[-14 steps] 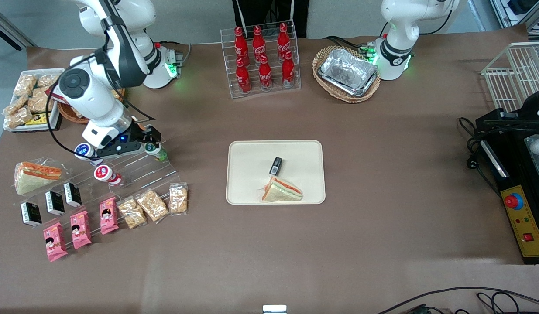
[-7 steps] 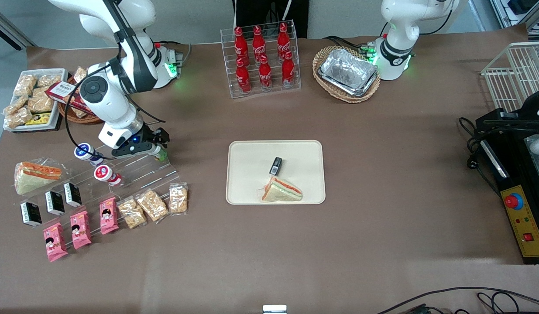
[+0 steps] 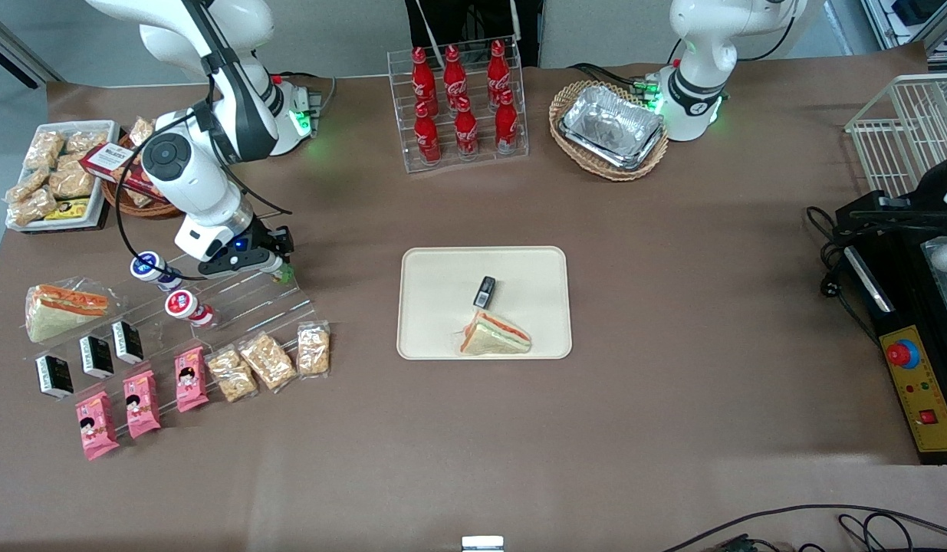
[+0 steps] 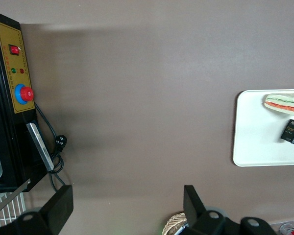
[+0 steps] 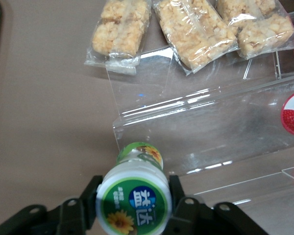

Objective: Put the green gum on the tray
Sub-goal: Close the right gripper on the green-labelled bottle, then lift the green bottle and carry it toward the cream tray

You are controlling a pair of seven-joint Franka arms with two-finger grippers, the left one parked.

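Now we have the gripper (image 5: 133, 205) closing on the green gum (image 5: 134, 193) by its lid, over the clear rack (image 5: 206, 132). Next: lift, carry sideways to the tray (image 3: 442, 264).

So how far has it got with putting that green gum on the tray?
The early part looks done: the tool has reached the clear display stand and its fingers sit on either side of the green gum. In hand now is closing the fingers on the bottle. Left to do: lifting it off the stand, carrying it over to the tray, which holds only a sandwich and a small dark packet, and setting it down.
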